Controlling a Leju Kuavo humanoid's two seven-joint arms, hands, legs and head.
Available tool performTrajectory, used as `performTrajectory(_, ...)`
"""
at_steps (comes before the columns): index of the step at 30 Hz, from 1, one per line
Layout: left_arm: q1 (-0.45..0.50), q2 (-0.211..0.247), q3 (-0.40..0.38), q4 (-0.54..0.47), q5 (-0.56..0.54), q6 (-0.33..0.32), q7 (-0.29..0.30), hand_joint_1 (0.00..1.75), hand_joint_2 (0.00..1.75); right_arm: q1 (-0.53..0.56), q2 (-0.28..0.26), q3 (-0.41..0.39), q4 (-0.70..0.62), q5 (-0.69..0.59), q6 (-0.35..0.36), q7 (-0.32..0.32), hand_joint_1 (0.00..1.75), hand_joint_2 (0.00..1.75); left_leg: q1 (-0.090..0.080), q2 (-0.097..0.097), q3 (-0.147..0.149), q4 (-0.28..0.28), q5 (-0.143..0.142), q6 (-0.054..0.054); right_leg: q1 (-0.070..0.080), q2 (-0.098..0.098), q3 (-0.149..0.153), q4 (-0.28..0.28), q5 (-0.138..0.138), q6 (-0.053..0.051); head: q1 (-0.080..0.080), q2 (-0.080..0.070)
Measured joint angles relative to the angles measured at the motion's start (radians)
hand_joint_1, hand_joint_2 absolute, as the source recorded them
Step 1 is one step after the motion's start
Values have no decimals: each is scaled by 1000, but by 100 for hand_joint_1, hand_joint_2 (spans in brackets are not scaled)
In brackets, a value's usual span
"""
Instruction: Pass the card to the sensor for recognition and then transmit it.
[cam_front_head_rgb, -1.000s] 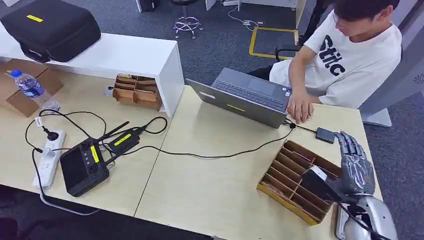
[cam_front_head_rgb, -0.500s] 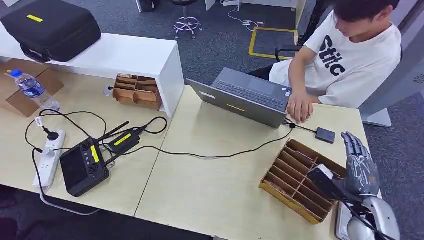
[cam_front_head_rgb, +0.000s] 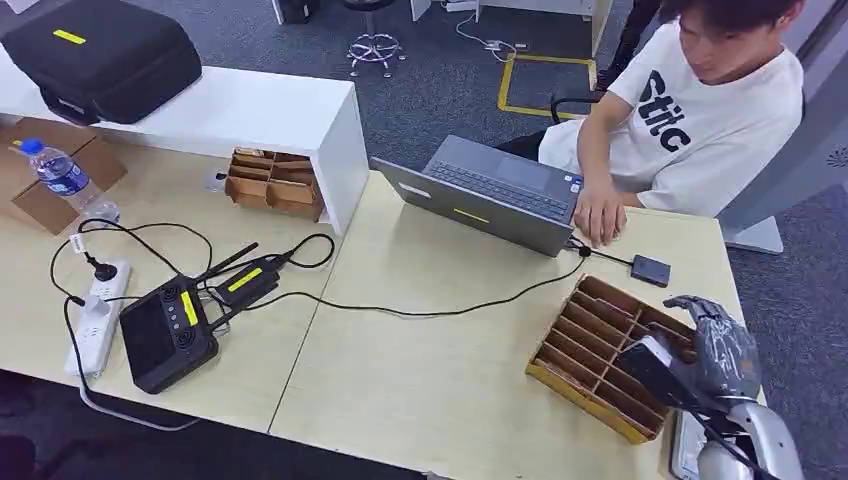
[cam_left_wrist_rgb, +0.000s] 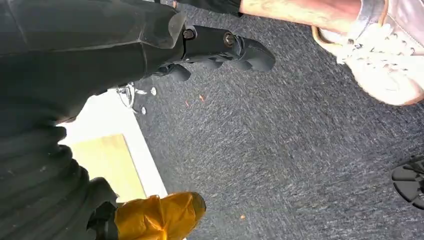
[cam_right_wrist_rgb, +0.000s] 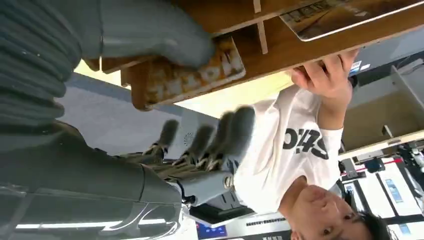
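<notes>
My right hand (cam_front_head_rgb: 718, 352) hangs over the near right end of the slotted wooden card holder (cam_front_head_rgb: 590, 345), its fingers curled down over the slots. In the right wrist view the grey thumb (cam_right_wrist_rgb: 150, 35) presses on a brown printed card (cam_right_wrist_rgb: 200, 75) standing in a slot. The dark fingers (cam_right_wrist_rgb: 210, 140) are blurred and a little apart from that card. Another card (cam_right_wrist_rgb: 340, 17) lies further along the holder. The small black sensor (cam_front_head_rgb: 651, 270) sits on the table beyond the holder, wired to the laptop (cam_front_head_rgb: 500, 190). My left hand (cam_left_wrist_rgb: 225, 50) hangs over the carpet, holding nothing.
A seated person rests a hand (cam_front_head_rgb: 600, 215) by the laptop, close to the sensor. A black cable (cam_front_head_rgb: 420, 312) crosses the table's middle. To the left are a controller (cam_front_head_rgb: 165, 335), a power strip (cam_front_head_rgb: 97, 315), a water bottle (cam_front_head_rgb: 62, 175) and a second card holder (cam_front_head_rgb: 272, 183).
My right hand's fingers, stretched out flat before, have curled down over the card holder. The holder has shifted slightly to the right. The person has turned their head.
</notes>
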Motion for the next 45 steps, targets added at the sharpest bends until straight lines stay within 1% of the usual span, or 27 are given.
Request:
performTrajectory(20, 0, 0, 0, 0, 0, 0, 0, 0, 175, -1, 2, -4, -1, -2, -1, -3, 175, 175, 0, 0, 0, 0, 0, 0, 0, 0, 0, 0, 0, 0, 0, 0)
performTrajectory(35, 0, 0, 0, 0, -1, 0, -3, 0, 175, -1, 2, -4, -1, -12, -3, -20, 175, 175, 0, 0, 0, 0, 0, 0, 0, 0, 1, 0, 0, 0, 0, 0)
performTrajectory(36, 0, 0, 0, 0, -2, -5, -3, 0, 175, -8, 3, -4, -37, -24, -27, -48, 175, 175, 0, 0, 0, 0, 0, 0, 0, 0, 1, 0, 0, 0, 0, 0)
performTrajectory(40, 0, 0, 0, 0, -3, -8, -3, 0, 175, -30, 3, -4, -86, -26, -14, -40, 175, 175, 0, 0, 0, 0, 0, 0, 0, 0, 1, 0, 0, 0, 0, 0)
performTrajectory(45, 0, 0, 0, 0, -3, -8, -2, 0, 175, -35, 3, -3, -110, -27, -10, -41, 175, 175, 0, 0, 0, 0, 0, 0, 0, 0, 1, 0, 0, 0, 0, 0)
